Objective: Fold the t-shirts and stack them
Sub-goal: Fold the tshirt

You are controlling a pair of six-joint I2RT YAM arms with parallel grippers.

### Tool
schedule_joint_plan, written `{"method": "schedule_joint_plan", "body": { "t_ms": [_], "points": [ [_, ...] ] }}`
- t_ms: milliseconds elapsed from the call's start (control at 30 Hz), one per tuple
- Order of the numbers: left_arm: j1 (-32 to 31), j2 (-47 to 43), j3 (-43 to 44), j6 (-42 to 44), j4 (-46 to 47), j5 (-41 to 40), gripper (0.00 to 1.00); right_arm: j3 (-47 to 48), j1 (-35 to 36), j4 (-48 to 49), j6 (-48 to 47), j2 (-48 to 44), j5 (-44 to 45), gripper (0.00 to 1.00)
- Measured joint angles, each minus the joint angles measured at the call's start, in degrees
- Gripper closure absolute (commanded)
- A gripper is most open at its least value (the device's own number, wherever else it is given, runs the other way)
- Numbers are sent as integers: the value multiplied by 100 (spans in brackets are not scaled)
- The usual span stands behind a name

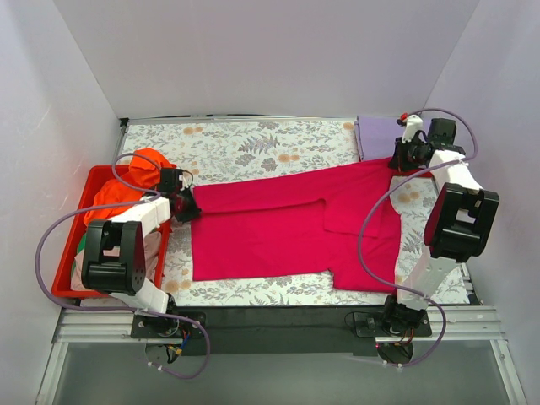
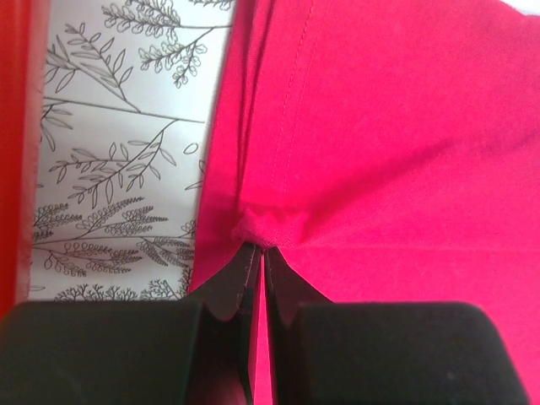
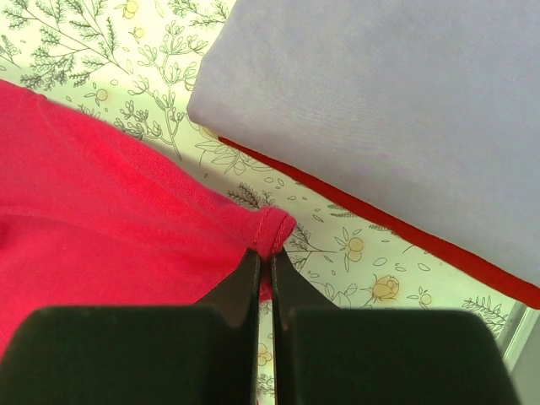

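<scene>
– Jaws are closed on both arms, each nipping cloth. On my screens the left gripper (image 2: 260, 249) pinches a small pucker at the edge of the crimson t-shirt (image 1: 270, 228), and the right gripper (image 3: 263, 257) clamps a hemmed corner of the same shirt.

– Where does the shirt lie?

– Spread across the middle of the leaf-print table cover (image 1: 245, 143), its long side running left to right. Its left edge sits just beside the red tray (image 1: 64, 291), where my left arm grips it. Its far right corner reaches toward the back of the table, where my right arm grips it. From above, I see one part lying doubled over itself, right of centre.

– And the other shirts?

– A folded lavender t-shirt (image 3: 405, 110) rests at the far right corner of the table, near the right gripper but apart from the pinched corner. A thin red strip shows along its near edge. An orange t-shirt (image 1: 139, 173) is heaped at the tray's far end, rising above the rim. A sliver of green cloth (image 1: 83, 245) shows in the tray beside my left arm; what lies under that arm I cannot tell.
</scene>
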Motion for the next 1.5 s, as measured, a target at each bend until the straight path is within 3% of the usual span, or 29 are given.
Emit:
{"method": "schedule_joint_plan", "body": {
  "t_ms": [233,667,1000,1067,1133,1167,1267,1300,1500],
  "points": [
    [-2,487,446,-26,0,105,100,348,35,-105,-42,186,79,99],
    [-4,1438,1401,-188,61,387,100,2068,352,-181,-11,1071,496,99],
    [-17,1574,1635,-208,85,520,100,2796,411,-267,210,1567,914,99],
    [-17,1596,1709,-192,85,557,100,2918,463,-269,240,1639,1025,93],
    [-17,1674,1821,-166,103,605,96,3012,518,-267,280,1703,1167,82],
    [-17,1733,1875,-146,131,640,85,3051,553,-262,310,1731,1257,72],
    [-17,1829,1926,-11,168,826,66,3106,640,-256,389,1777,1556,56],
    [-17,1832,1926,24,153,879,59,3106,658,-256,387,1777,1668,55],
    [-17,1373,1923,236,114,903,54,2935,619,-181,273,1641,2076,53]
  ]
}}
